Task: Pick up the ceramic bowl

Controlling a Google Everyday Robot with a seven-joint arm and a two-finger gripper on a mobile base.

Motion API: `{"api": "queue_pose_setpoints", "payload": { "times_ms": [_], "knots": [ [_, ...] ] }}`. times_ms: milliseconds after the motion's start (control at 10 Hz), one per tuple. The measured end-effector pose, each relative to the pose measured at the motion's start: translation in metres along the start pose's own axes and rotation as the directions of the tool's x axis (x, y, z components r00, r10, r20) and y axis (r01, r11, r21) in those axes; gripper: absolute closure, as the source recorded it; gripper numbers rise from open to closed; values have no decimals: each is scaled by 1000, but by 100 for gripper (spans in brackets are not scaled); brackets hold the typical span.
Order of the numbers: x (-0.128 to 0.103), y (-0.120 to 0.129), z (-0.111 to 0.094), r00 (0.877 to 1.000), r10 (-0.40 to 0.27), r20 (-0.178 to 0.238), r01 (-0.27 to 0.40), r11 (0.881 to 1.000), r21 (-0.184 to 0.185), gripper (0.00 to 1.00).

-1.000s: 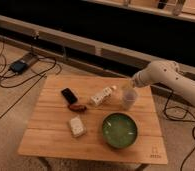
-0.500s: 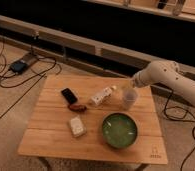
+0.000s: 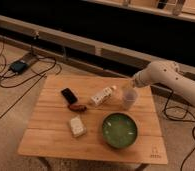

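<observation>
One step is in hand, the approach: the gripper (image 3: 132, 84) hangs at the end of the white arm (image 3: 168, 80) over the back right of the wooden table (image 3: 46, 137), just above a small translucent cup (image 3: 129, 98); whether it clasps anything I cannot tell. The ceramic bowl (image 3: 119, 130) sits untouched near the front right edge, in front of the cup; it is round, wide and glossy green, with a darker rim and a pale speckled inside. The next move, I judge, calls for coming forward clear of the cup and descending onto the rim; glazed ware looks hard and slippery, so a firm pinch across the wall seems wise.
</observation>
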Motion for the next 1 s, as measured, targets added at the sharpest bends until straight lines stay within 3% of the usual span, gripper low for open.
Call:
{"api": "queue_pose_setpoints", "payload": {
  "times_ms": [400,600,800,1000],
  "knots": [
    [0,-1,0,1000,-2,-2,2,1000,3,36],
    [8,-6,-8,999,8,-45,-7,999,36,36],
    [34,-7,-30,994,36,-99,-28,996,80,36],
    [65,14,-51,989,88,-122,-77,992,97,36]
  ]
}}
